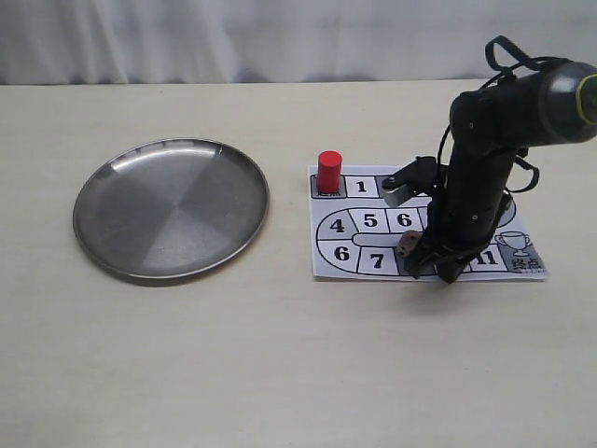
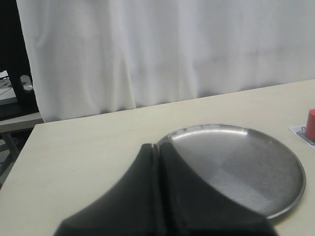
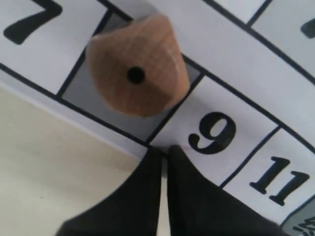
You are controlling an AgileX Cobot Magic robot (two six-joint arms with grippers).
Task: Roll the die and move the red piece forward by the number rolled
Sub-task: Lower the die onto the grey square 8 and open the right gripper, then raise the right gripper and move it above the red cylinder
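Observation:
The die (image 3: 137, 69), a tan wooden cube, lies on the grey square between 7 and 9 of the paper board (image 3: 256, 73), a single black pip facing the wrist camera. It shows as a small cube (image 1: 408, 245) beside the right arm in the exterior view. My right gripper (image 3: 165, 149) is shut and empty, its tips low over the board's edge by the 9, just short of the die; in the exterior view it (image 1: 431, 269) points down. The red piece (image 1: 329, 171) stands upright on the board's start square next to 1. My left gripper (image 2: 158, 146) is shut, empty, held well above the table.
A round steel plate (image 1: 171, 207) lies on the table left of the board (image 1: 322, 266); the plate (image 2: 275, 206) is at the lower right of the left wrist view, with the red piece (image 2: 311, 123) at that frame's edge. White curtain behind the table. The left arm is outside the exterior view.

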